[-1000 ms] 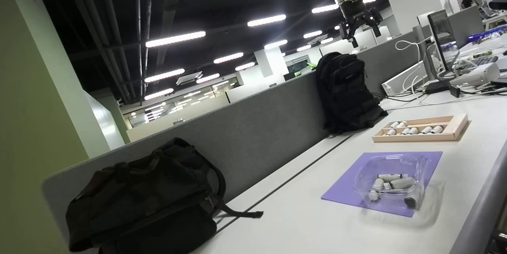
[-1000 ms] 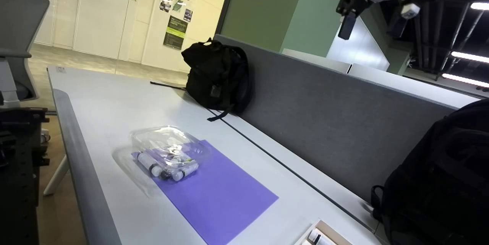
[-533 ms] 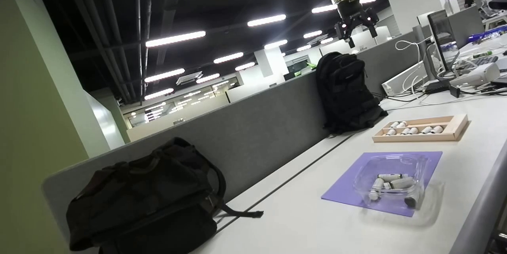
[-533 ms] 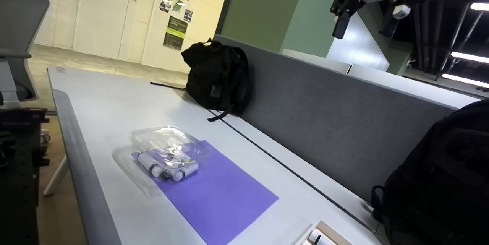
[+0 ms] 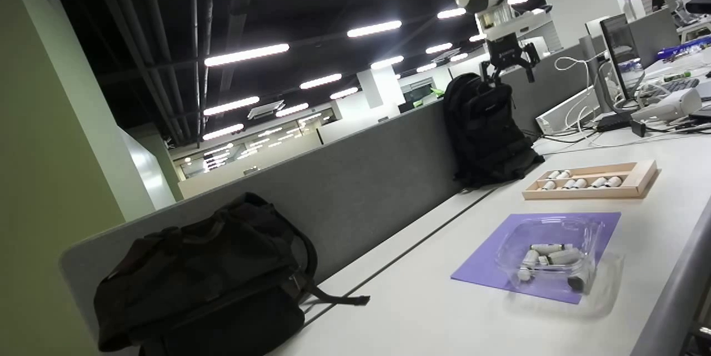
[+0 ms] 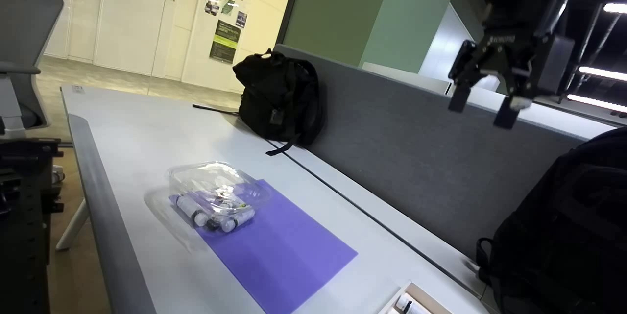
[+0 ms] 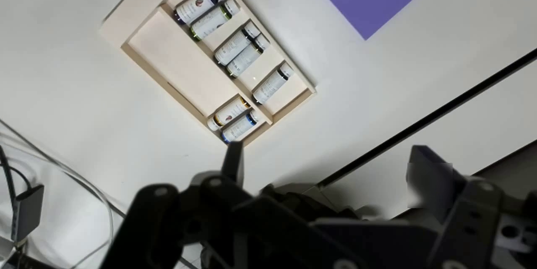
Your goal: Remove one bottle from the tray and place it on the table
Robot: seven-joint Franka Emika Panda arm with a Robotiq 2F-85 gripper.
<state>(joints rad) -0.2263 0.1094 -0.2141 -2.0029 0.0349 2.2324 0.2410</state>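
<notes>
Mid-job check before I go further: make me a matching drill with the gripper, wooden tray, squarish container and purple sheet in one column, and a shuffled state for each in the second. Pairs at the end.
1. gripper
2. wooden tray
3. squarish container
4. purple sheet

A. lying flat, partly beneath the squarish container
B. divided, with seven bottles lying in it
C. open, holding nothing
D. colourless and see-through

Right pairs: 1-C, 2-B, 3-D, 4-A
</notes>
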